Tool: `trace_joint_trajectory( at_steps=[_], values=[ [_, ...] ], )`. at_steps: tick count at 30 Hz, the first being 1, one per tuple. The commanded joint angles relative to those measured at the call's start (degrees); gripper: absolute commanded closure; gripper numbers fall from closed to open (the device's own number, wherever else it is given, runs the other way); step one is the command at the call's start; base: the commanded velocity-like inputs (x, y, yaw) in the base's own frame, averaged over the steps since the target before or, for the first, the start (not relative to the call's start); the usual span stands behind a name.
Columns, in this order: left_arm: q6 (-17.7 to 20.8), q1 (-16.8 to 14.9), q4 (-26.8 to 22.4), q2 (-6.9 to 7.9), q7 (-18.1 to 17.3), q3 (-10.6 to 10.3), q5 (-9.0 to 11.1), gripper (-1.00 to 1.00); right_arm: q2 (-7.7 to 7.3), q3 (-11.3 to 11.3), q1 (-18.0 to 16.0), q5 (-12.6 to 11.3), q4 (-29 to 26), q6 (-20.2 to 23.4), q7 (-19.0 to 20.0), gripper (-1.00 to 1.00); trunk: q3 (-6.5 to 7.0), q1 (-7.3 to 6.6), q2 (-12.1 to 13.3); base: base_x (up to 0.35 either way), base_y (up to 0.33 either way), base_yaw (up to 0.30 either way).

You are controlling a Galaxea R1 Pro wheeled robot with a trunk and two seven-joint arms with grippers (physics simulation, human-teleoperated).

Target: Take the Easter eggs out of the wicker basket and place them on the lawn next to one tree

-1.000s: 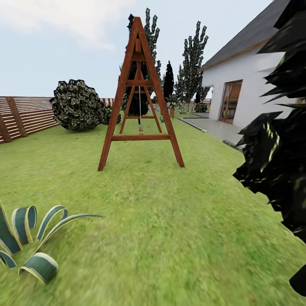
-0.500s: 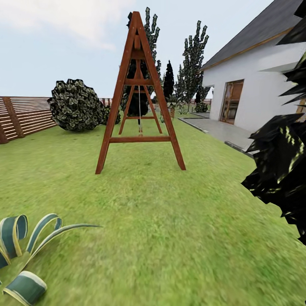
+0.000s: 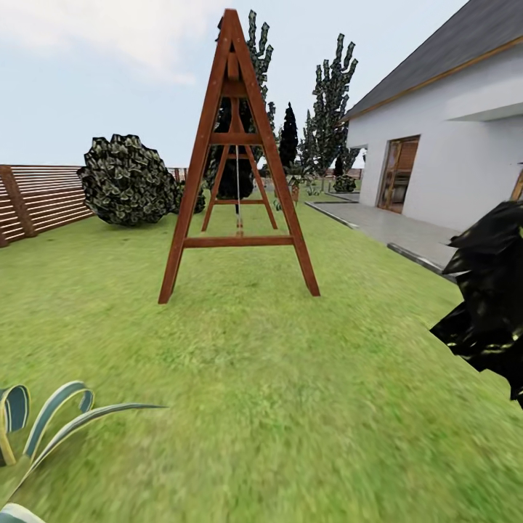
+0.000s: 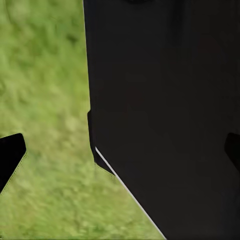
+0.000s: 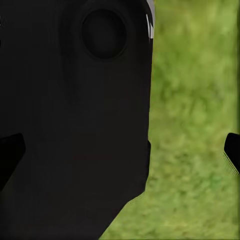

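The Easter eggs and the wicker basket are out of view. The lawn (image 3: pixel 276 392), mottled green grass, stretches ahead through the garden. Tall trees (image 3: pixel 330 94) with dark, pale-speckled leaves stand far back near the house. My left gripper (image 4: pixel 120 155) is open over grass, its dark fingertips (image 4: pixel 11 152) far apart with nothing between them. My right gripper (image 5: pixel 120 150) is open too, its fingertips (image 5: pixel 233 152) wide apart, nothing held. A black part of my own body covers much of both wrist views.
A brown wooden A-frame swing (image 3: pixel 236 167) stands ahead on the grass. A round speckled shrub (image 3: pixel 127 180) and slatted fence (image 3: pixel 40 197) lie left. A white house (image 3: pixel 450 138) with grey paving (image 3: pixel 396 231) lies right. Black foliage (image 3: pixel 494 305) is close right, striped agave leaves (image 3: pixel 43 421) close left.
The whole head view has shifted as I roll forward: the swing frame looks larger, the agave has slid towards the lower left corner and the black foliage towards the right edge.
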Motion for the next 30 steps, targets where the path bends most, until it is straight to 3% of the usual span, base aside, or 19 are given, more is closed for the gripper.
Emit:
trace_joint_trajectory(
  at_steps=[1,8,18,30],
  values=[
    [0.02,0.05,-0.14,0.00,0.02,-0.01,-0.03,-1.00,-0.03,0.02,0.00,0.00,-0.05,-0.02,-0.01,-1.00,-0.03,0.04,-0.01,0.338,0.000,0.000],
    [0.02,0.03,-0.12,0.00,0.02,-0.01,-0.03,-1.00,-0.03,0.04,0.01,0.00,-0.05,-0.03,-0.01,-1.00,-0.03,0.04,-0.01,0.338,0.000,-0.017],
    [0.02,0.04,-0.12,0.00,0.02,-0.01,-0.03,-1.00,0.00,-0.01,0.01,0.00,-0.03,-0.06,-0.01,-1.00,-0.03,0.04,-0.01,0.338,0.000,-0.202],
    [0.02,0.04,-0.12,0.00,0.02,-0.02,-0.03,-1.00,0.03,-0.04,0.02,0.00,-0.03,-0.03,-0.07,-1.00,-0.03,0.04,-0.01,0.338,0.000,-0.011]
  ],
)
